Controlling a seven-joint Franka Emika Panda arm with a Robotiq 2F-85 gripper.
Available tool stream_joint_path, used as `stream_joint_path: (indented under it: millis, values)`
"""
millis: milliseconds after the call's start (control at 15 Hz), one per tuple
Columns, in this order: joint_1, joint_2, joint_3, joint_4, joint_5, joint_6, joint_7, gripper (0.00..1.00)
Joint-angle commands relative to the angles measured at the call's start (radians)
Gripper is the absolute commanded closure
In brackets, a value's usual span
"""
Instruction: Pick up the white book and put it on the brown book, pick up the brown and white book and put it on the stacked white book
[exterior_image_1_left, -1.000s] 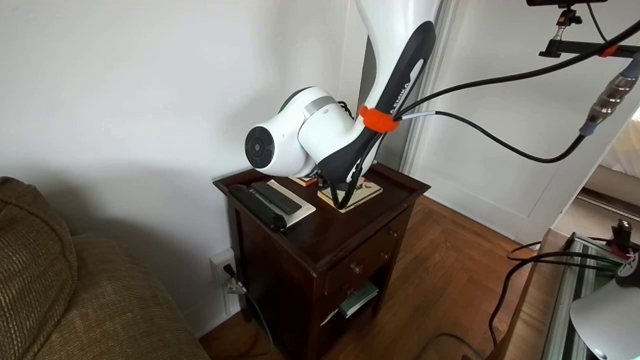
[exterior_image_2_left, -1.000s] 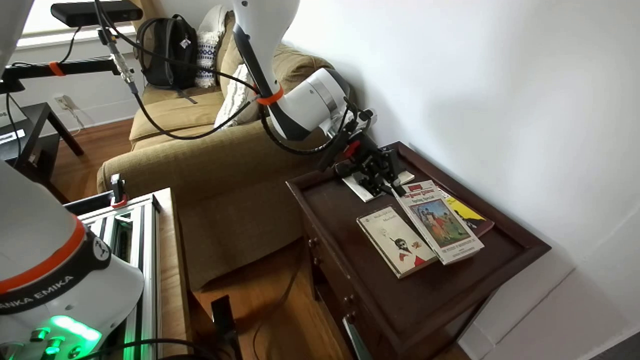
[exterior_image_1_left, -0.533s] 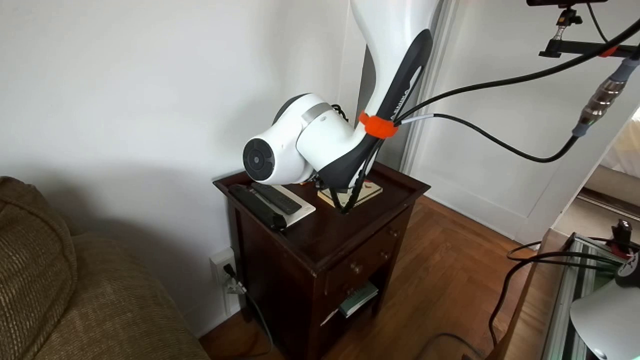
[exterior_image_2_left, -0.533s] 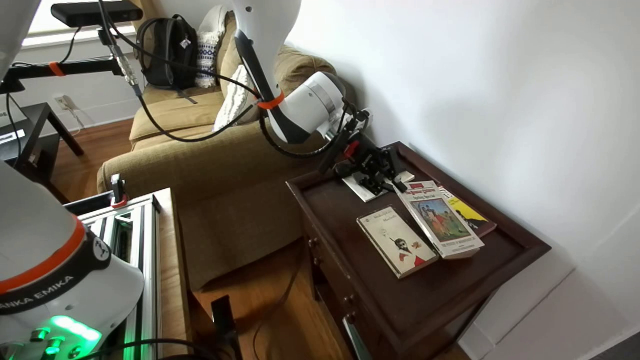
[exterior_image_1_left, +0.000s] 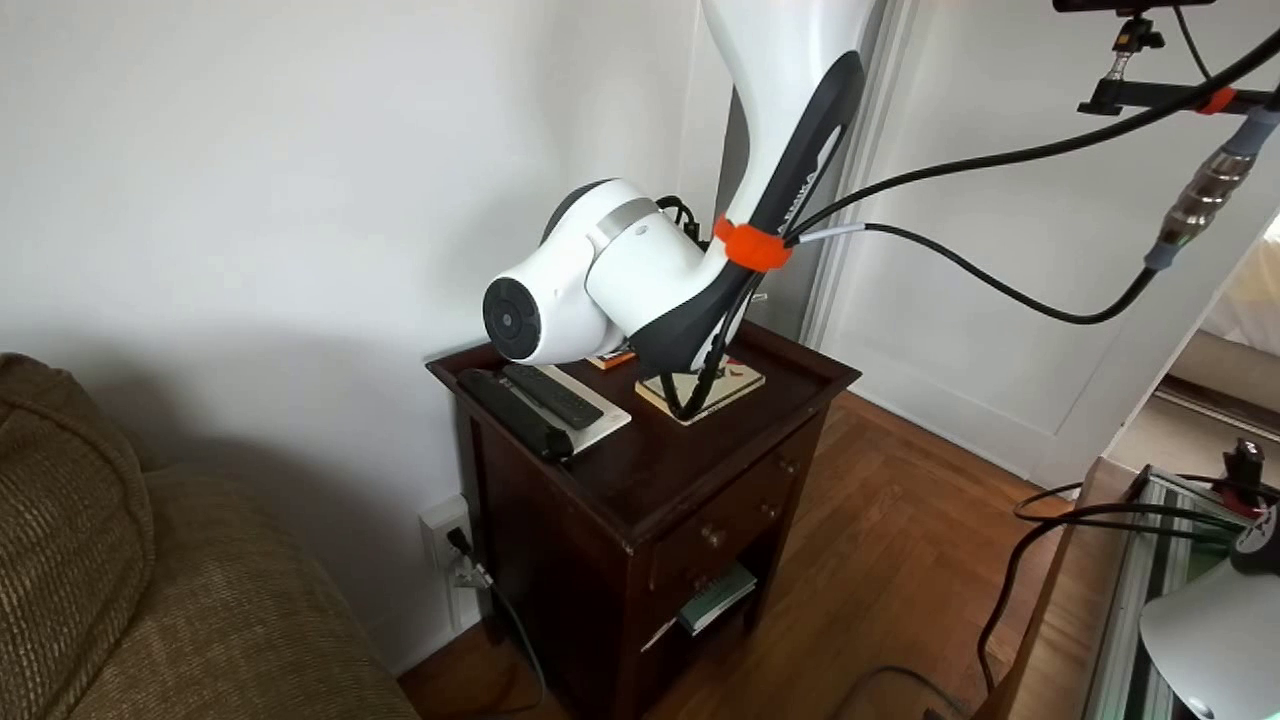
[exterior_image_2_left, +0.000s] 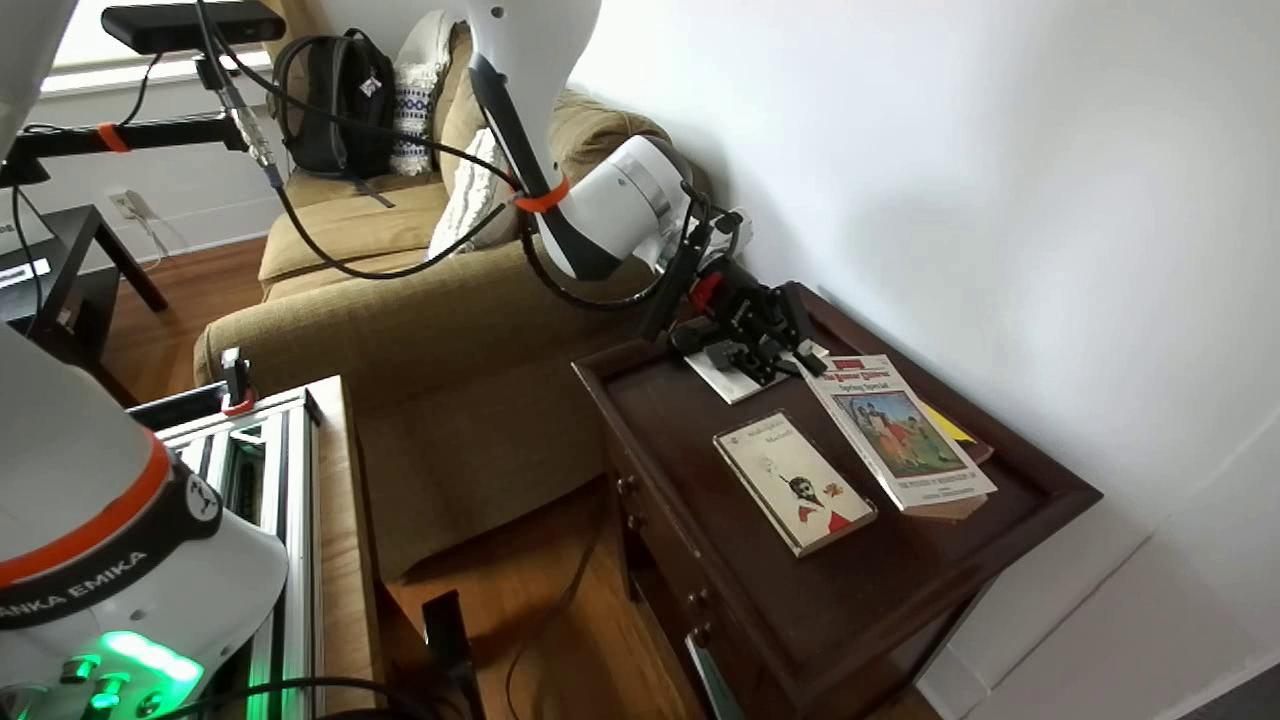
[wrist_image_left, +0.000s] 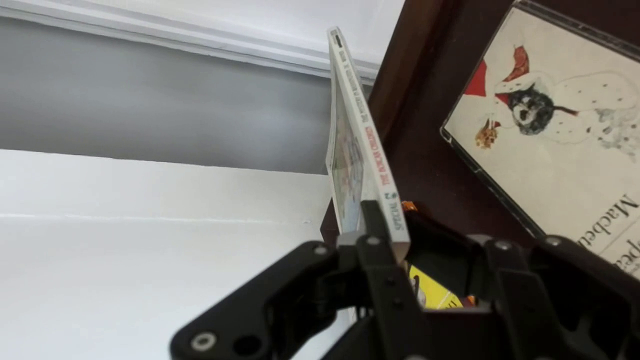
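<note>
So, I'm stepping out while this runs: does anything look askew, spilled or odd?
One thing: the white-bordered book looks awkward. The pincer grips it only at one end, so the rest juts out tilted over the cabinet and might droop or twist. The Macbeth book lies flat; I see nothing spilled or damaged.

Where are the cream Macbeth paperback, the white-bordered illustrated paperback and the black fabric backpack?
Cream Macbeth paperback (exterior_image_2_left: 792, 480), in an exterior view: front cover's middle.
White-bordered illustrated paperback (wrist_image_left: 367, 132), in the wrist view: lettered spine.
Black fabric backpack (exterior_image_2_left: 328, 95), in an exterior view: body's middle.
</note>
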Motion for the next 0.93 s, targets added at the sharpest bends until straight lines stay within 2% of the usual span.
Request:
stream_joint_path:
  millis: [0, 533, 867]
  values:
    - [-0.021, -0.01, 0.029, -0.009, -0.029, -0.045, 0.026, 0.96]
    - [-0.047, 0.017, 0.063, 0.017, -0.113, 0.062, 0.059, 0.96]
    - [-0.068, 0.033, 0.062, 0.017, -0.203, 0.15, 0.098, 0.96]
